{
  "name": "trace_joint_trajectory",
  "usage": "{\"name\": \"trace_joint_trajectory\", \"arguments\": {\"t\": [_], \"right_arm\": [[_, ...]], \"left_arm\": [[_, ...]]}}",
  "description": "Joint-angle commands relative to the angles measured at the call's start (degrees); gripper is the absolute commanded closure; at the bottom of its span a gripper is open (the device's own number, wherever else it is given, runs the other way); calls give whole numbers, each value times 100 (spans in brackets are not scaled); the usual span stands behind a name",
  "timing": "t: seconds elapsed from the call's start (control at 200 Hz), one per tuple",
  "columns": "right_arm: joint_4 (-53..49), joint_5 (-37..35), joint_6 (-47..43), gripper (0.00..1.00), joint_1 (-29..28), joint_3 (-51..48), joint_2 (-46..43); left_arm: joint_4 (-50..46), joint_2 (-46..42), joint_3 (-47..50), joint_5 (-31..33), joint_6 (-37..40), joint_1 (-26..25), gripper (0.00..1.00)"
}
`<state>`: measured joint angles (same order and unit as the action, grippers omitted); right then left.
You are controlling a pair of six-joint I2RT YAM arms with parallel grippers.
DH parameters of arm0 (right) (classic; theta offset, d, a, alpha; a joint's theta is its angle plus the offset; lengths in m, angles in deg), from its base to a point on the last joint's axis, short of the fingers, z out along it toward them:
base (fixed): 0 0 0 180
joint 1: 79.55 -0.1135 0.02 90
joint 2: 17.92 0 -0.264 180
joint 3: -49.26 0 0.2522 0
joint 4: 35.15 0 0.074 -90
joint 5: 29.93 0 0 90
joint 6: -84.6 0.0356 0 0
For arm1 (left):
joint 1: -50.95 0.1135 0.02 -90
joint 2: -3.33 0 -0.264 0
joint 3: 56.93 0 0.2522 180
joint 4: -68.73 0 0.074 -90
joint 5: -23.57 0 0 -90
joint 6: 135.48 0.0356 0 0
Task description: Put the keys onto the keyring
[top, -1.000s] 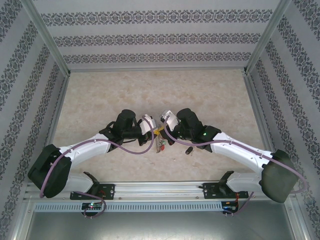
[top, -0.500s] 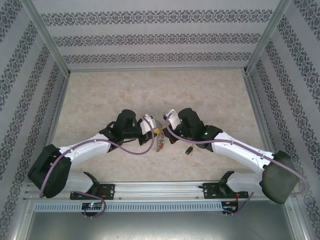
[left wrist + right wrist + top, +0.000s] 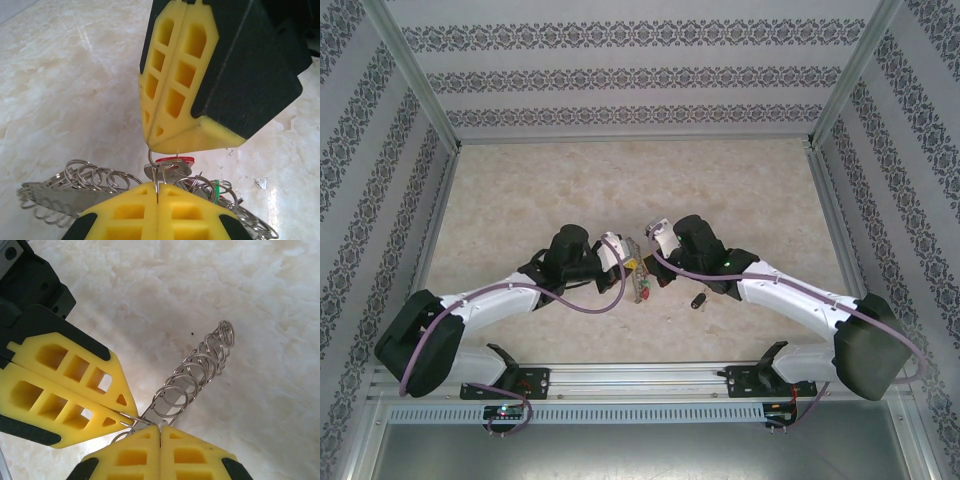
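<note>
My left gripper [image 3: 158,196] and right gripper [image 3: 160,432] meet tip to tip over the middle of the table, both shut. Each pinches thin wire of the keyring [image 3: 195,372], a silvery strip lined with many small loops. It hangs between them in the top view, keyring [image 3: 642,288], and trails left of the left gripper's yellow fingers in the left wrist view, keyring [image 3: 92,175]. The red key head [image 3: 175,160] sits among the loops just below the right gripper's fingers [image 3: 175,90]. The black key [image 3: 698,299] lies on the table to the right of the grippers.
The marble-patterned table top [image 3: 620,190] is fenced by an aluminium frame [image 3: 430,180] and patterned walls on three sides. Both arm bases sit on the rail [image 3: 640,380] at the near edge. A small green tag [image 3: 217,190] shows among the rings.
The right wrist has turned and shifted slightly right, and the left wrist has nudged with it. The keyring still hangs between the tips and the black key has not moved.
</note>
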<state>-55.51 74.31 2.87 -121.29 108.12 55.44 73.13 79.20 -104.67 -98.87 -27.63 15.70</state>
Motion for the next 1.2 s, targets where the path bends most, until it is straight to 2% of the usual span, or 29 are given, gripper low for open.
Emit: {"name": "trace_joint_trajectory", "arguments": {"t": [0.0, 0.21, 0.305, 0.55, 1.194], "right_arm": [[109, -251, 92, 100, 106, 17, -26], [29, -194, -75, 100, -36, 318, -230], [20, -127, -147, 100, -90, 368, -272], [-20, -23, -245, 100, -172, 442, -323], [-40, 60, -258, 100, -206, 486, -296]], "left_arm": [[452, -226, 128, -56, -172, -46, 100], [524, -233, 264, 198, -177, -47, 97], [488, -205, 237, 208, -167, -44, 85], [284, -152, 92, 133, -116, -48, 78], [-123, -24, -233, -186, 69, -45, 73]]}}
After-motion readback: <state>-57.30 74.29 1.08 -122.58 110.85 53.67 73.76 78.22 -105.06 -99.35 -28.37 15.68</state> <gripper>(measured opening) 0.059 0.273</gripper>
